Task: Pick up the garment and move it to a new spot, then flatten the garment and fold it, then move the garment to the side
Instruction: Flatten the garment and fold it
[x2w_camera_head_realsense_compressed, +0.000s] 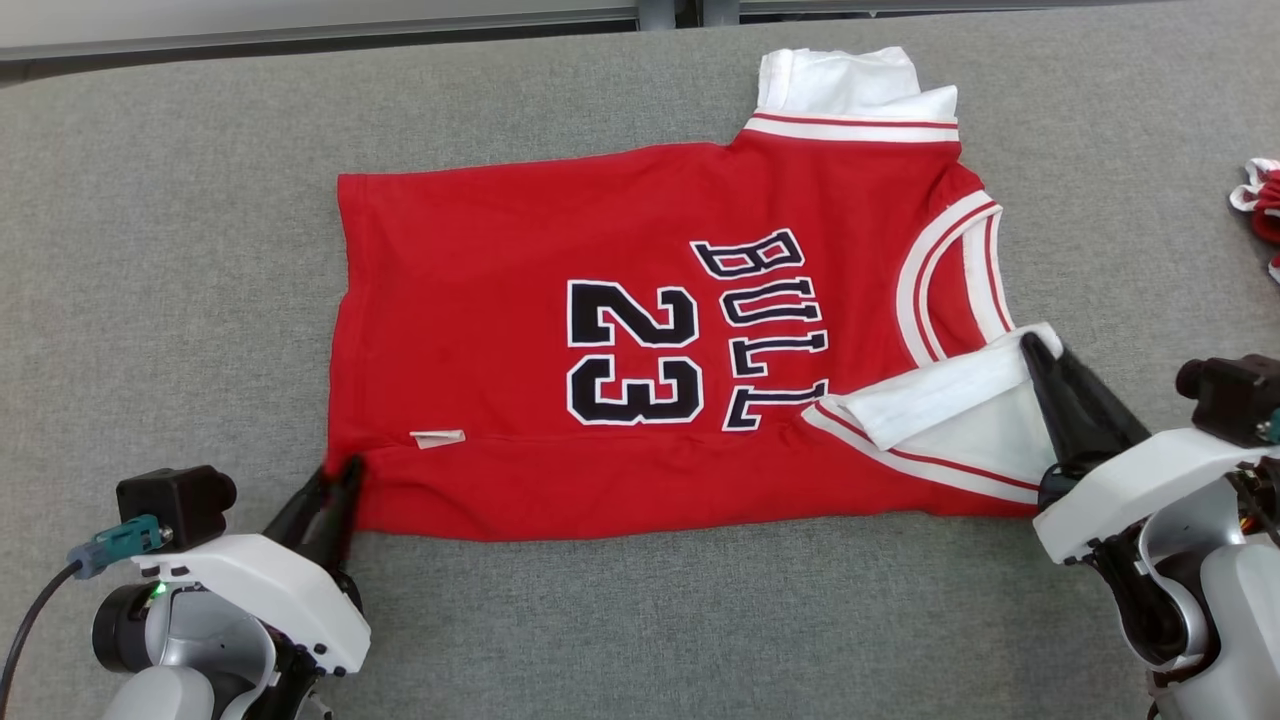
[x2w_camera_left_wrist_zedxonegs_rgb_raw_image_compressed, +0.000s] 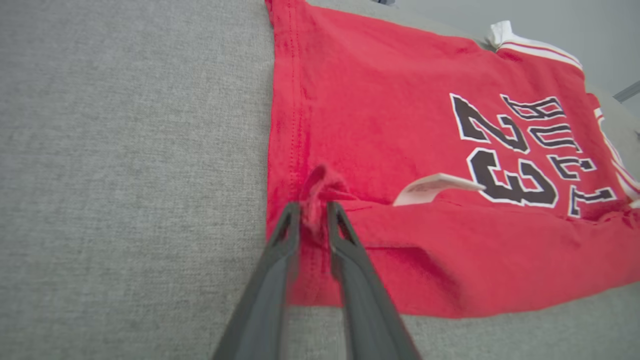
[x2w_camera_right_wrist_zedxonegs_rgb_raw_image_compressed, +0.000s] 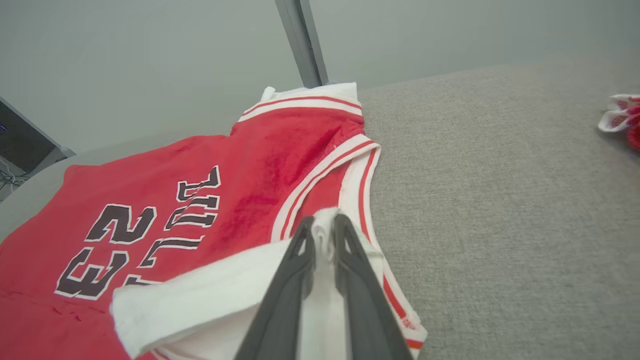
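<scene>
Left gripper (x2w_camera_head_realsense_compressed: 343, 472) fingers pinch the hem corner of the limp, light red cloth jersey (x2w_camera_head_realsense_compressed: 480, 230), right gripper (x2w_camera_head_realsense_compressed: 1036, 346) fingers its white shoulder flap, sensible corner holds

a grey felt-like table top (x2w_camera_head_realsense_compressed: 180, 200) spreads under and to either side of the left gripper (x2w_camera_left_wrist_zedxonegs_rgb_raw_image_compressed: 312, 206) and the right gripper (x2w_camera_right_wrist_zedxonegs_rgb_raw_image_compressed: 324, 220). beyond the right gripper's tips stands a pale wall (x2w_camera_right_wrist_zedxonegs_rgb_raw_image_compressed: 150, 50) with a grey metal post (x2w_camera_right_wrist_zedxonegs_rgb_raw_image_compressed: 300, 40). soft, even light.

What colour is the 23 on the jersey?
The 23 is black with a white outline on the red jersey; head view shows it best.
</scene>
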